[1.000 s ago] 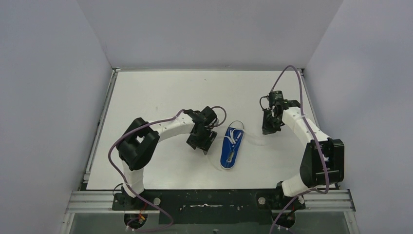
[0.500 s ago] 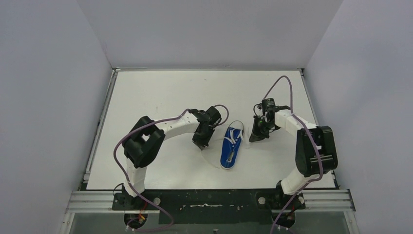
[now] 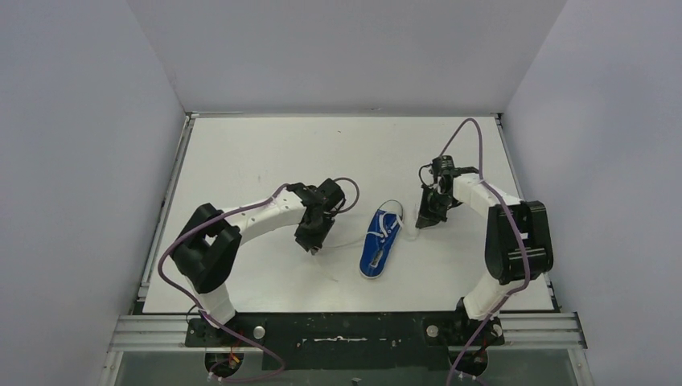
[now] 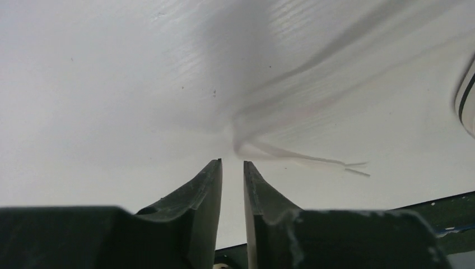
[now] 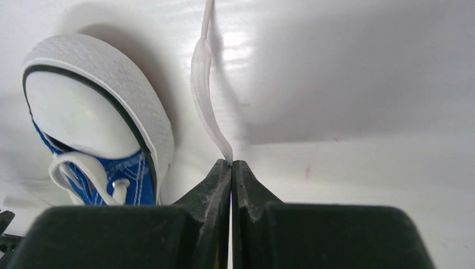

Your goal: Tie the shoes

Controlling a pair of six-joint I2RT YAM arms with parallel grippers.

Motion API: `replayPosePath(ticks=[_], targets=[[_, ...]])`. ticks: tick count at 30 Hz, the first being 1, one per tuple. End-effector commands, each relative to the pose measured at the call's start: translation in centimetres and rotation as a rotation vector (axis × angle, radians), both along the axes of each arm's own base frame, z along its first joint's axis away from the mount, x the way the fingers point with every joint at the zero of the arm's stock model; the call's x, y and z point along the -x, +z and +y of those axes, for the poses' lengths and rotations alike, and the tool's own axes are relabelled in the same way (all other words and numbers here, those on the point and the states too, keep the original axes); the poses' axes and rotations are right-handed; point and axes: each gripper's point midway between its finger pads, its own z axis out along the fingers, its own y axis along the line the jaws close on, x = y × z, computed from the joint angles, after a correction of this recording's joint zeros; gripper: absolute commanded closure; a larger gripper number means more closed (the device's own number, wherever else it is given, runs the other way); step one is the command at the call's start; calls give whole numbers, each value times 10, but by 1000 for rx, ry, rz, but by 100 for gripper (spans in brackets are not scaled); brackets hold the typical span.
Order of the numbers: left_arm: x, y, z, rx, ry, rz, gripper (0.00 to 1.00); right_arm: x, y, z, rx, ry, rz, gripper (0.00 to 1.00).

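Sneaker [image 3: 380, 244]: lies a little right of the middle of the desk [image 3: 265, 153], closer to the near edge than to the far edge; white toe cap toward the far edge, heel toward the near edge, long axis tilted slightly to the right.
Sneaker in the right wrist view [image 5: 95, 112]: toe cap and ribbed white rim at the left, blue canvas and a white lace loop just behind.
Right gripper [image 3: 420, 225]: stands just beside the toe, on its right, tips down at the desk surface, apart from the rubber rim.
Right gripper state [image 5: 231, 163]: fingers pressed together, clamped on the end of the right lace [image 5: 203, 95], which rises from the tips and runs along the desk past the toe rim.
Left gripper [image 3: 310, 246]: stands left of the sneaker, near but not touching, tips low over the desk.
Left gripper state [image 4: 232, 165]: fingers apart by a narrow slit only, white desk visible through the slit, nothing seen between them.
Left lace [image 4: 291, 157]: blurred, bends just in front of the left tips and trails to the right, end frayed in two threads; whether touching the tips, cannot tell.
Edges: left arm inside the left edge, right arm's elbow over the right edge; grey walls [image 3: 88, 161] close behind the left, right and far edges.
Room for moving: broad white surface toward the far edge and both far corners; narrower strip between heel and near edge.
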Motion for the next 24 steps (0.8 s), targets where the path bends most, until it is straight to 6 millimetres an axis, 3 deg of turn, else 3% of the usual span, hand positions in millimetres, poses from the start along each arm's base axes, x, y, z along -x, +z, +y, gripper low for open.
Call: replayPosePath(ticks=[1, 3, 5, 10, 14, 21, 24], targets=[[-17, 27, -25, 116, -103, -55, 69, 8, 44, -29, 106, 28, -73, 100], [-28, 37, -46, 192, -156, -83, 55, 12, 56, -31, 108, 54, -92, 100], [-41, 44, -67, 259, -201, -109, 50, 15, 66, -34, 124, 53, -101, 100], [-52, 46, -124, 407, -366, -106, 48, 19, 79, -42, 133, 22, -115, 100], [-53, 40, -154, 505, -463, -135, 50, 22, 85, -40, 96, 18, -117, 100], [-51, 23, -168, 603, -558, -167, 57, 25, 94, -43, 84, -4, -131, 100], [-55, 6, -167, 567, -531, -158, 66, 28, 96, -48, 75, -19, -125, 100]])
